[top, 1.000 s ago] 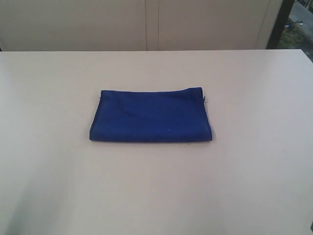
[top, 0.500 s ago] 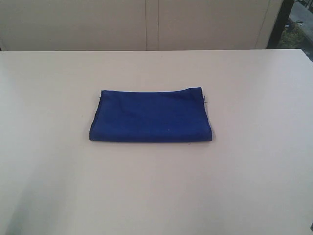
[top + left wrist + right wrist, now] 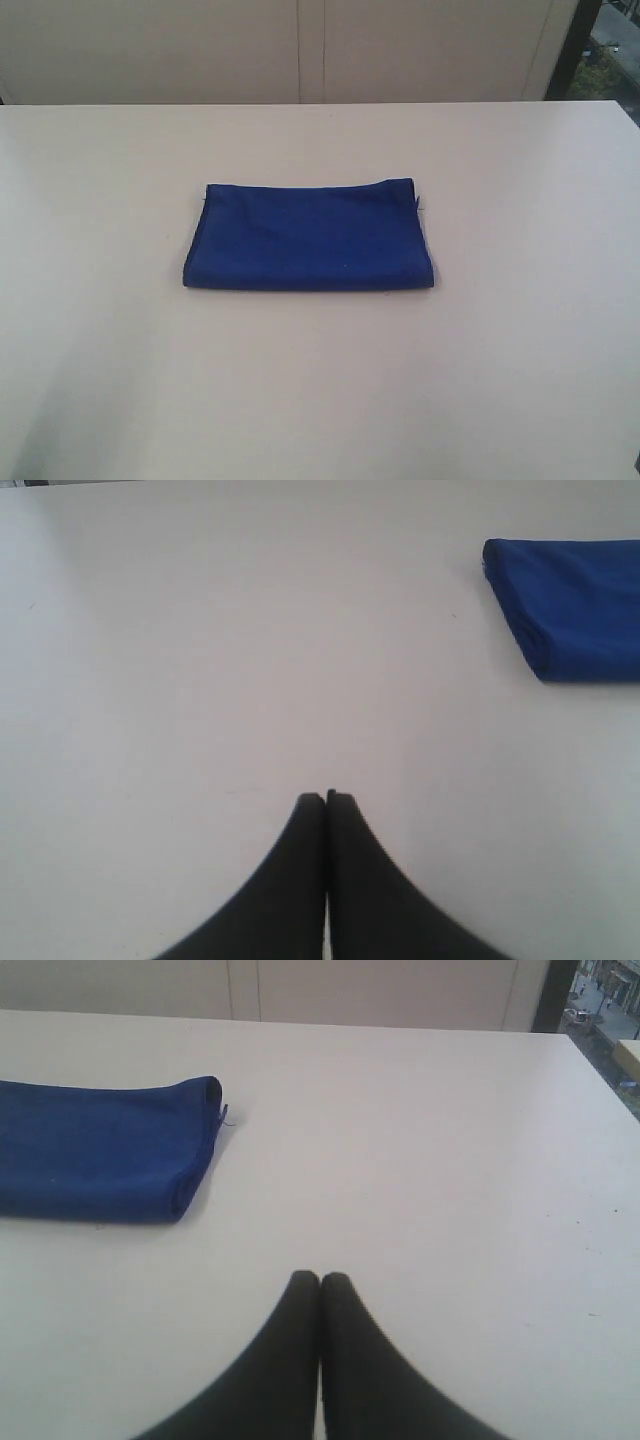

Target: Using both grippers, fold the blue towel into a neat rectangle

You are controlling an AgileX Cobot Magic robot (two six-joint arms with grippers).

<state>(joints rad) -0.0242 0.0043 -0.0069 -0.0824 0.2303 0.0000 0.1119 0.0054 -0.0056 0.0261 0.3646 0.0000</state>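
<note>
On the pale flat counter (image 3: 520,380): the deep royal-blue microfibre blue towel (image 3: 308,236) lies centred, folded into a rectangle.
Left tool (image 3: 327,798): narrow black fingers pressed together, empty, with the towel well apart.
Right tool (image 3: 320,1278): likewise closed and empty, with the towel near but untouched.
Your step: the fold looks finished, so check the edges and avoid dragging the layers.

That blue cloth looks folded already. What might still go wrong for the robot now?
The blue towel lies folded, so another grab might pull its layers apart. Both the left gripper and the right gripper are shut and apart from it; coming in shut, they would likely shove it across the table rather than pinch it. The loose thread at one corner could snag a finger.
</note>
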